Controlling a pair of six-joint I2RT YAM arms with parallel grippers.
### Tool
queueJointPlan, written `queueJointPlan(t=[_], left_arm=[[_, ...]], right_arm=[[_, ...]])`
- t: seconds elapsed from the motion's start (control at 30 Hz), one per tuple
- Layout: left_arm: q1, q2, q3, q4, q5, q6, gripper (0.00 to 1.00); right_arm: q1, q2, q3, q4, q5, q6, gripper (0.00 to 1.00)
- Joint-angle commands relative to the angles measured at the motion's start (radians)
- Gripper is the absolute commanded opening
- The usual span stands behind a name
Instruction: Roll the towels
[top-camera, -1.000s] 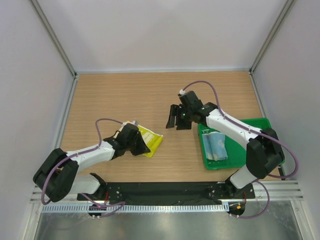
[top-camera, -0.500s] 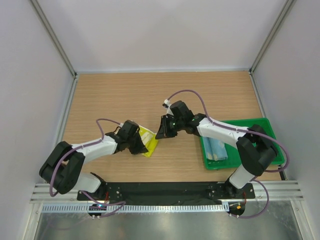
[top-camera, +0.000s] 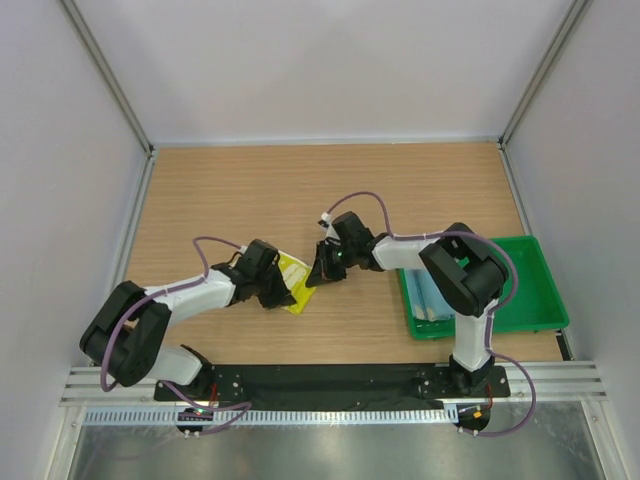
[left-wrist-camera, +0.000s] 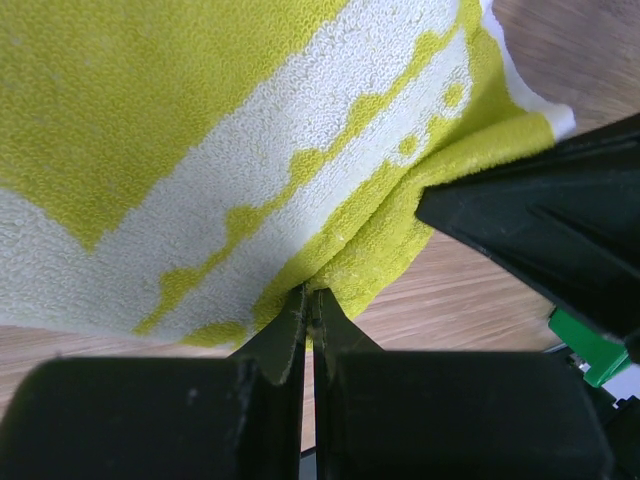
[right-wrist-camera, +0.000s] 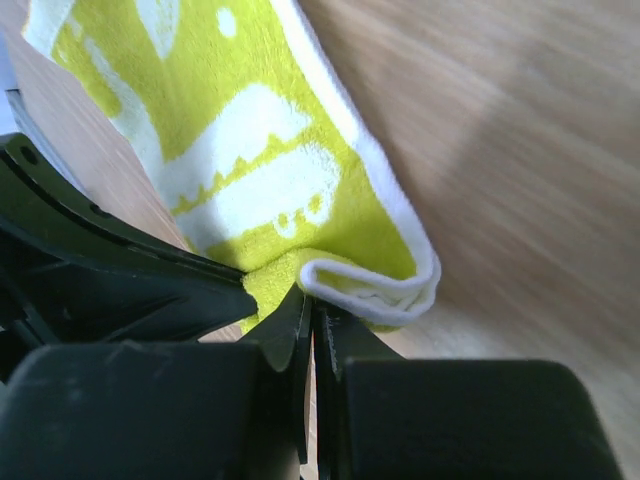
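The pale yellow and lime-green towel lies partly folded on the wooden table, between my two grippers. My left gripper is shut on the towel's near edge, with its tips pinching the cloth. From the other side, my right gripper is shut on a folded-over corner of the same towel. The light blue towel lies rolled in the green tray, partly hidden behind my right arm.
The green tray stands at the right near the table's front edge. Grey walls close in the table on the left, right and back. In each wrist view the other gripper's black fingers sit right against the towel.
My right gripper has swung left from the table's middle to the yellow towel and shut on its corner. The left gripper stays shut on the towel, shifted slightly.
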Motion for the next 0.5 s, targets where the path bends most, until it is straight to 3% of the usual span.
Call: queueJointPlan(t=[0.0, 0.23, 0.47], left_arm=[[0.005, 0.022, 0.003, -0.095, -0.049, 0.034, 0.00], [0.007, 0.023, 0.019, -0.144, -0.067, 0.077, 0.01], [0.005, -0.001, 0.019, -0.233, -0.132, 0.133, 0.12]], right_arm=[[-0.044, 0.037, 0.004, 0.107, -0.032, -0.010, 0.03], [-0.056, 0.093, 0.009, 0.115, -0.049, -0.022, 0.02], [-0.058, 0.100, -0.007, 0.105, -0.046, -0.039, 0.02]])
